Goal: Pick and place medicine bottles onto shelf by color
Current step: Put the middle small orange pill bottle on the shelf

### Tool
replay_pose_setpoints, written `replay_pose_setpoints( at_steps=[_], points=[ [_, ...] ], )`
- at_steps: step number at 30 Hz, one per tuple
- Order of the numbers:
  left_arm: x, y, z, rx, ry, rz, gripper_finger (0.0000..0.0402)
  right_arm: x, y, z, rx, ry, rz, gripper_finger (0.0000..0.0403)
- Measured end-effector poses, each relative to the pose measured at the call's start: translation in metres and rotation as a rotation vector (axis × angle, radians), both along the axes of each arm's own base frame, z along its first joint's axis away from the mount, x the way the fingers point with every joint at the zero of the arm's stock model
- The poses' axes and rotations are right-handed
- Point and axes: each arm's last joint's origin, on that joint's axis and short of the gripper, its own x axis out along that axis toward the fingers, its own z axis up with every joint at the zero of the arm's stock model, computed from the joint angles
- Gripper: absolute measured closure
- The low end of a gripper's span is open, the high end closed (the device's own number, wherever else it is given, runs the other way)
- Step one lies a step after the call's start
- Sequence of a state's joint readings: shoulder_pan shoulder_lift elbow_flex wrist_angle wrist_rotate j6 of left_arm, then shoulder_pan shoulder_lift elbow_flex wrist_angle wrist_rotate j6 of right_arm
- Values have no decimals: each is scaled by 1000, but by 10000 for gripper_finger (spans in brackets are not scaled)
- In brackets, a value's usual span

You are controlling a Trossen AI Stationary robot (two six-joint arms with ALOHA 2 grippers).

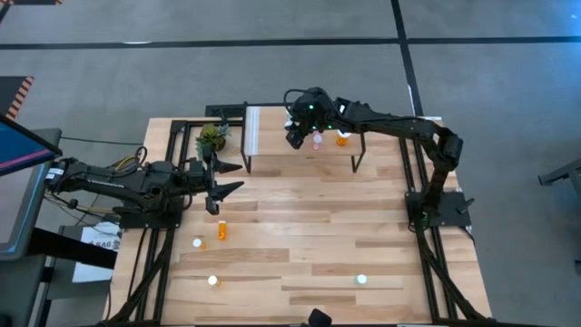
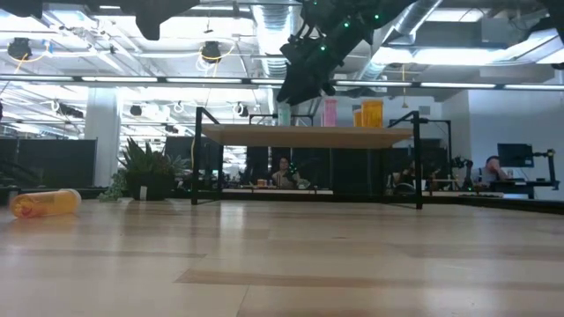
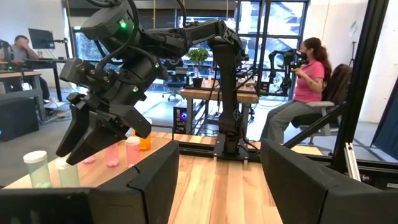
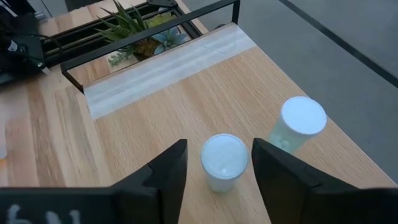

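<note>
Four small white-capped bottles are seen still on the light-wood worktop point(image 1: 309, 227) nearest the camera side: an orange bottle lying on its side point(image 1: 221, 231), with a white-capped vial point(image 1: 197, 242) just beside it, a second vial point(image 1: 212, 281) near the front-left and a third point(image 1: 361, 280) front-right; body colours of these three can't be told from above. Left tool point(image 1: 227, 178) hangs over the worktop's left part w/ fingers spread, nothing between them. Further back, the small raised light-wood shelf on thin black legs point(image 4: 261, 81) carries the sorted bottles: two teal-bodied white-capped vials point(image 4: 224, 162) and point(image 4: 297, 124), pink ones point(image 3: 113, 154), orange ones point(image 2: 367, 113) beyond. Right tool point(image 4: 217, 167) is poised above the shelf, fingers parted either side of the nearer teal vial, not seen clamping it; the vial stands upright on the shelf.

Judged step: release & retreat. It is best done by fingers being opened fully, then the tool lifted straight up, so neither cap is clipped nor the neighbouring teal vial, which stands near, knocked over. No sideways move until clear of caps.
</note>
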State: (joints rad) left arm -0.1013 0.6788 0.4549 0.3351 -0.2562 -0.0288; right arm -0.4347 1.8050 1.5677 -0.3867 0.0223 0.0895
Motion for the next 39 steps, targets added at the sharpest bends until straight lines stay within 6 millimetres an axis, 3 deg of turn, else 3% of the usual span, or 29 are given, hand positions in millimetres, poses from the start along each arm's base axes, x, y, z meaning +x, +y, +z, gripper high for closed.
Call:
replay_pose_setpoints(
  at_steps=[7,13,17,21,27,32,35,39],
  points=[
    [0,0,-1,2,6,-4,189,-7,0,5,0,19,-5,184],
    [0,0,-1,3,8,-15,189,-38,15,44,-11,-5,-7,183],
    [0,0,-1,11,10,-15,189,-66,44,71,26,8,15,183],
    [0,0,-1,11,10,-15,189,-88,94,86,61,83,132,184],
    [0,0,-1,11,9,-14,189,-103,190,83,184,217,293,184],
    [-6,-3,0,10,42,-78,189,-116,269,65,320,368,336,184],
    [-15,-7,12,7,-14,-132,189,-129,315,52,370,459,353,184],
    [-21,-12,20,4,-86,-162,189,-143,364,29,389,566,329,184]
  ],
)
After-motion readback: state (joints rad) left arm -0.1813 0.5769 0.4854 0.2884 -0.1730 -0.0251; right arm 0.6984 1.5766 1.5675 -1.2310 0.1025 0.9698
